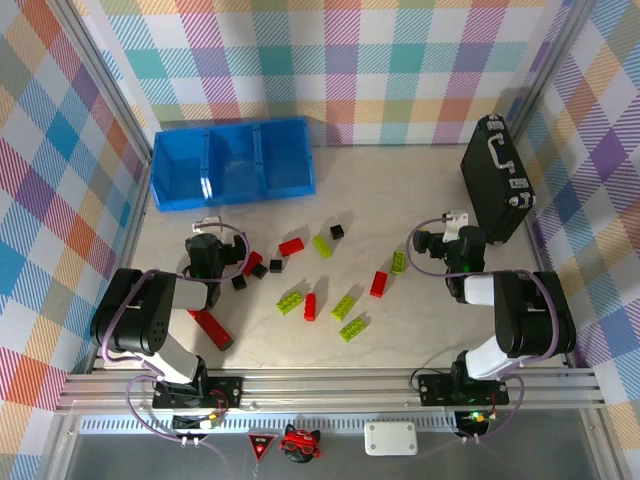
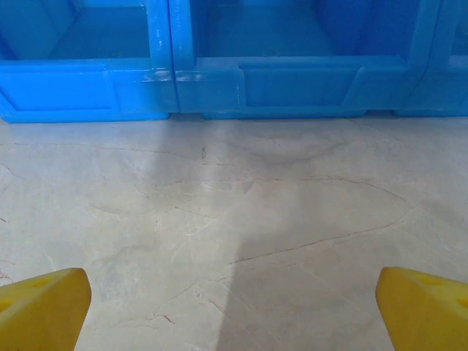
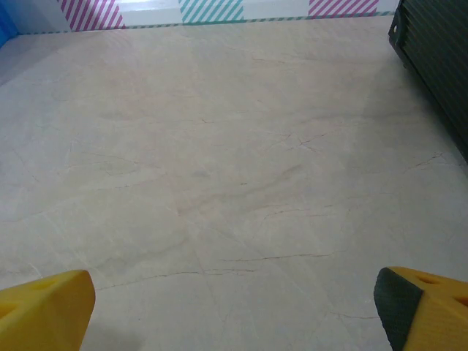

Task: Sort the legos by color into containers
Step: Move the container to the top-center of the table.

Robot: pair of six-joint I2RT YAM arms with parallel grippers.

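Observation:
Red, lime green and black legos lie scattered over the middle of the table, among them a red one (image 1: 291, 246), a green one (image 1: 321, 245) and a black one (image 1: 337, 231). The containers (image 1: 232, 163), three joined blue bins, stand at the back left. In the left wrist view their front wall (image 2: 241, 88) is close ahead. My left gripper (image 1: 208, 226) points toward them, just left of the nearest bricks. Its yellow fingertips (image 2: 44, 307) stand wide apart, open (image 2: 232, 311) over bare table. My right gripper (image 1: 450, 228) is right of the bricks, also open (image 3: 234, 311) and holding nothing.
A black briefcase (image 1: 496, 180) lies at the back right, its edge (image 3: 439, 58) at the right gripper's upper right. A long red bar with a black end (image 1: 211, 327) rests beside the left arm. Plaid walls close in the table.

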